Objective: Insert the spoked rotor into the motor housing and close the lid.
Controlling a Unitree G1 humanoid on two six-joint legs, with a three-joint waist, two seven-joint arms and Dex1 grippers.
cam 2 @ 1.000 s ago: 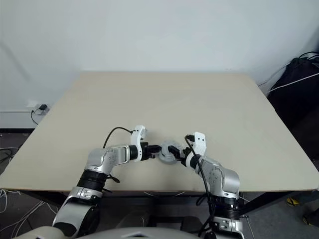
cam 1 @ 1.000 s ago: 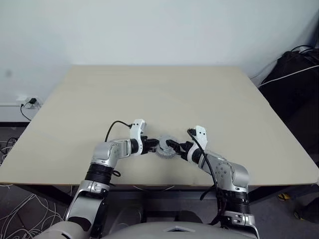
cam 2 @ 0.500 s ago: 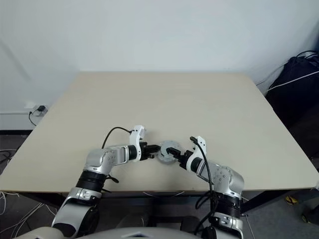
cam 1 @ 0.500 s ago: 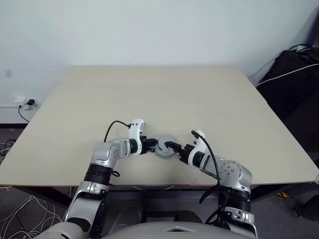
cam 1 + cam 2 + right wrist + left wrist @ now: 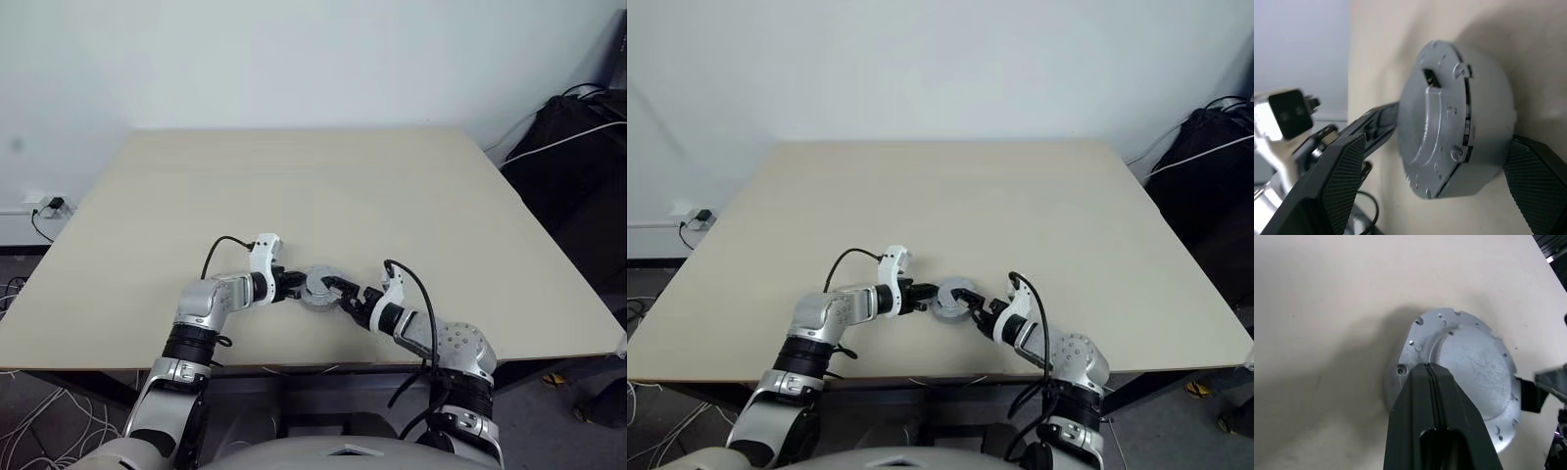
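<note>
Grey holed lid (image 5: 1469,377) atop housing; left fingers (image 5: 1431,382) pressed together, right fingers (image 5: 1528,176) spread.

No text, label, brand, number or sign can be read anywhere. The lid (image 5: 1469,367) carries small holes and notches around its rim but no legible marking, and the worktop (image 5: 323,186) is plain.
</note>
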